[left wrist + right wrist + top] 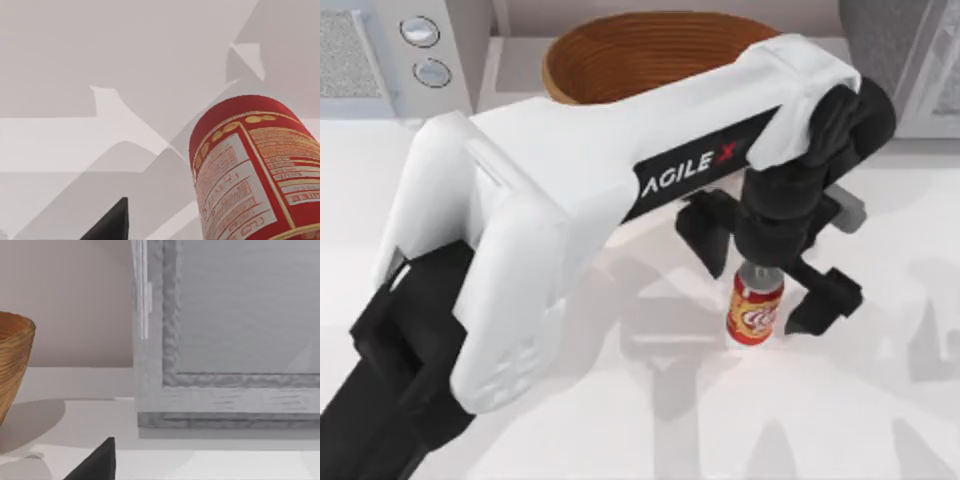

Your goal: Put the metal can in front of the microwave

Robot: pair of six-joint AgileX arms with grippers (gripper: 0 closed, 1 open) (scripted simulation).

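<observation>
- Closest in, the left wrist view has the metal can (pixel 250 170) right up against the lens, label side on, one dark fingertip (pixel 112 225) beside it.
- From the top view, the can (pixel 754 308) stands upright mid-table. The left gripper (pixel 765 285) is straddling it, fingers spread wide either side, not touching yet by the look of it.
- My guess: light, rigid, smooth-walled, so kinda slippery. Squeeze around mid-body, not the rim.
- Further back there's the basket (pixel 620 55), and the microwave (pixel 395 55) at far left.
- Right gripper (pixel 95 462) sits parked by the darker box (pixel 225 340); can't tell its fingers.
</observation>
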